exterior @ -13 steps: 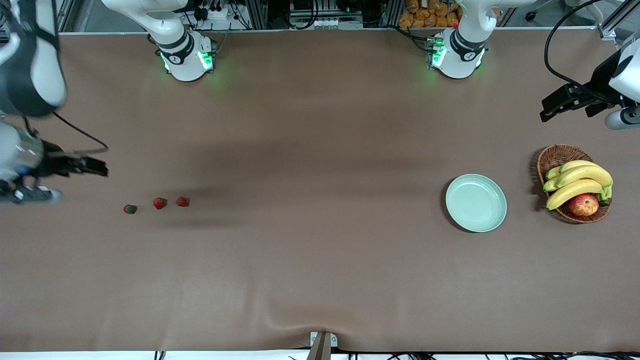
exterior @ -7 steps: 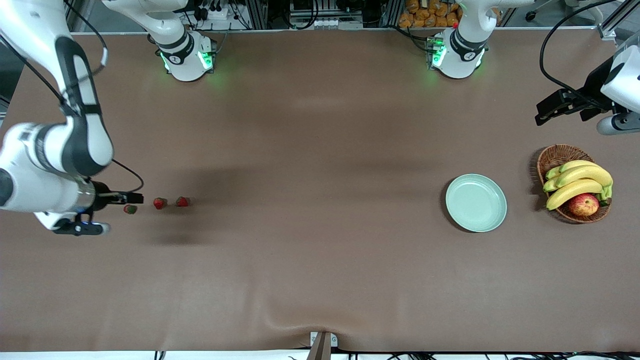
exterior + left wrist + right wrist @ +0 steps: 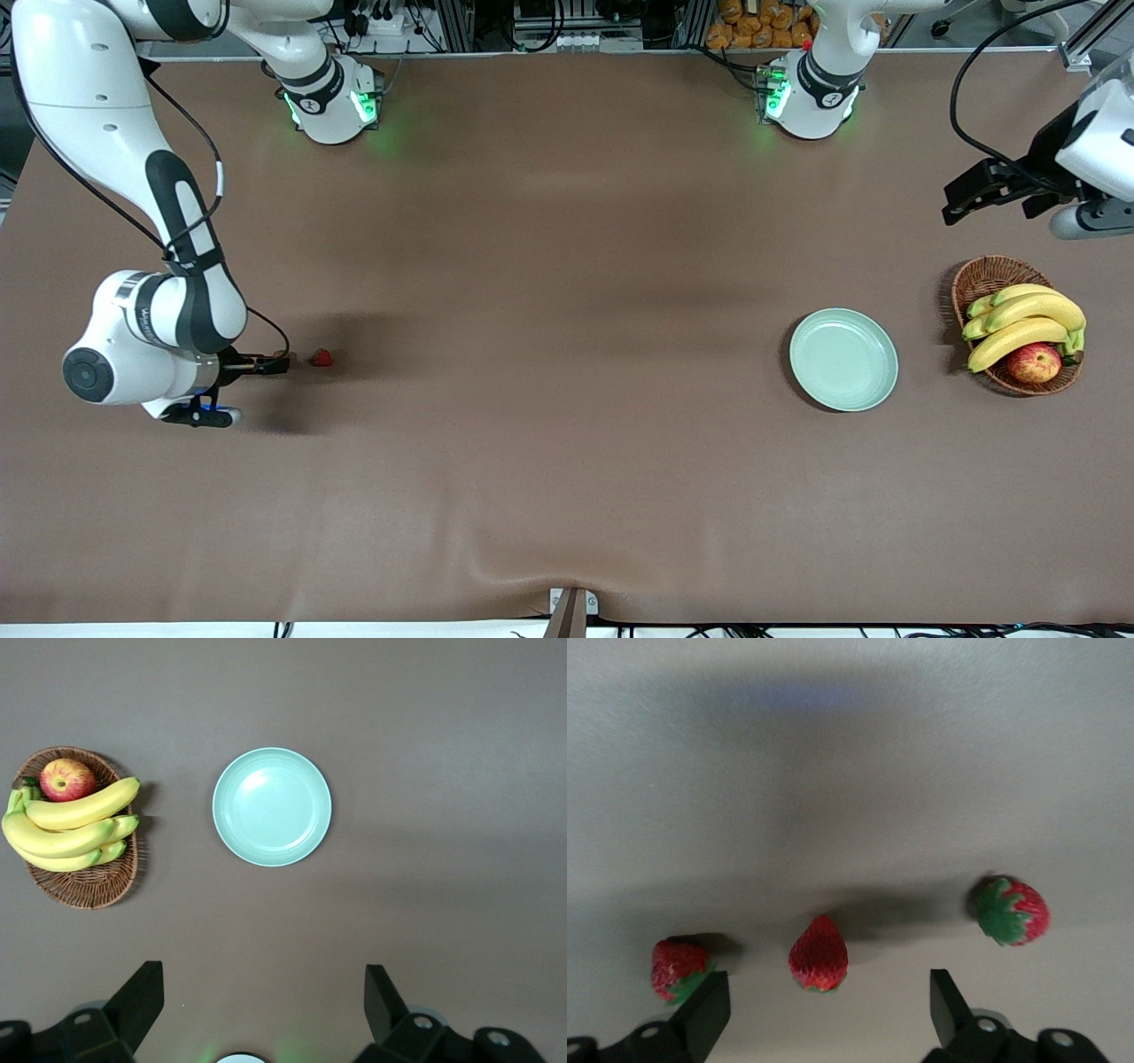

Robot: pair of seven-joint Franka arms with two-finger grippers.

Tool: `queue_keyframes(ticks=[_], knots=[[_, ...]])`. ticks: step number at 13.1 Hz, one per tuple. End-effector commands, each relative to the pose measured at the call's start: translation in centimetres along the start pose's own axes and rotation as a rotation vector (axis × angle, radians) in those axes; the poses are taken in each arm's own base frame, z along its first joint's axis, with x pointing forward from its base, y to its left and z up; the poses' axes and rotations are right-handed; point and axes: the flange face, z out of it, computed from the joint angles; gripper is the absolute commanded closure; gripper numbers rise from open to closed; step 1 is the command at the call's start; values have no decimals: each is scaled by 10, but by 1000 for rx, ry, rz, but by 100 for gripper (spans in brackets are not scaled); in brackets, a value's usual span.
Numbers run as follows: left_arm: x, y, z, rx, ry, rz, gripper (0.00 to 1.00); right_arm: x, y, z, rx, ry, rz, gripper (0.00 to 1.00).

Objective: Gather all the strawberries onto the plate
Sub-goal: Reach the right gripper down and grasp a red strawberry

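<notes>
- From the front, the right arm hides two of the three strawberries (image 3: 819, 955); only one (image 3: 322, 357) shows.
- The right hand (image 3: 824, 1010) hangs low over the middle berry, fingers wide, gripping nothing.
- The left hand (image 3: 261, 1005) (spread, empty) waits above the basket (image 3: 983, 276).
- The plate (image 3: 843, 359) sits bare beside the basket, with open table (image 3: 567, 443) around it.

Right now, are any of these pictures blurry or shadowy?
Right wrist view: soft, the three strawberries fuzzy, a broad shadow across the cloth above them. Front view: sharp; the right arm's shadow darkens the table around the one visible berry. Left wrist view: crisp, plate evenly lit.
</notes>
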Motion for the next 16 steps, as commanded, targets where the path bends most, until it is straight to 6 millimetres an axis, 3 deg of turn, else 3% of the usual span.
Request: queue_keyframes(ticks=[1,8,11,12,13,14,16], knots=[[-1,5,-1,-28,6,5,0,-2,-4,5,30,-3,4,11],[-1,3,-1,-30,6,2,0,0,-14,28,20,-32,-14,54],[-1,2,-1,-30,7,1,0,1,-15,25,19,-23,-19,83],[-1,2,-1,-30,7,1,0,2,-17,14,21,-5,-26,90],[-1,3,-1,-30,6,1,0,5,-23,-11,25,33,-35,91],[-1,3,0,-30,4,0,0,7,-39,-46,33,86,-61,98],[-1,3,0,-30,4,0,0,2,-85,-95,51,131,-125,100]])
